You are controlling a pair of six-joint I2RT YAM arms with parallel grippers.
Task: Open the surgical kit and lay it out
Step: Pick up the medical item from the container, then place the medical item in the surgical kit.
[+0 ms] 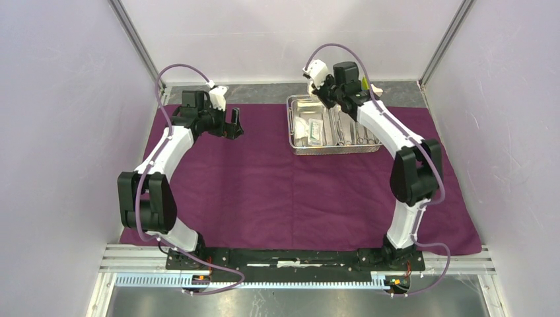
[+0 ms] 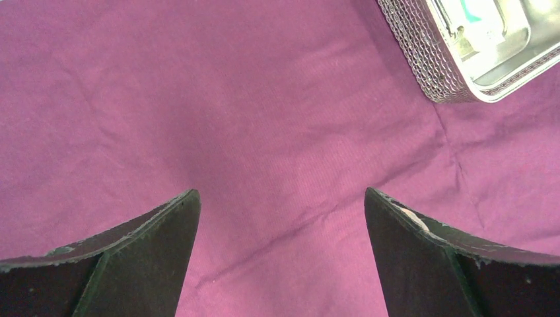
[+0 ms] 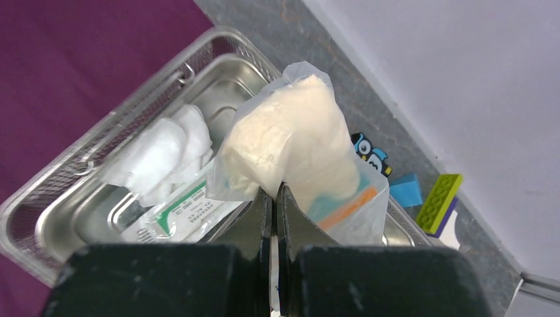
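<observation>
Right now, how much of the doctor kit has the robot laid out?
Done: the purple cloth lies spread flat. In hand: the right end effector is shut on a clear bag above the tray. Left to do: the gauze, white packet and steel instruments sit in the tray; nothing is laid out yet. The left end effector is open, empty.

a robotics lab test cell. plain pale wall panels [image 1: 59, 99] held by bare aluminium posts [image 1: 137, 41] box in a small grey worktop [image 1: 264, 92]. the left arm [image 1: 165, 155] and right arm [image 1: 389, 129], trailing looped cables, are mounted on aluminium rails [image 1: 132, 254] at its near edge. a plum-purple cloth [image 1: 277, 191] covers it, with a steel tray [image 1: 333, 150] and toy blocks [image 3: 439, 201] at the back.
</observation>
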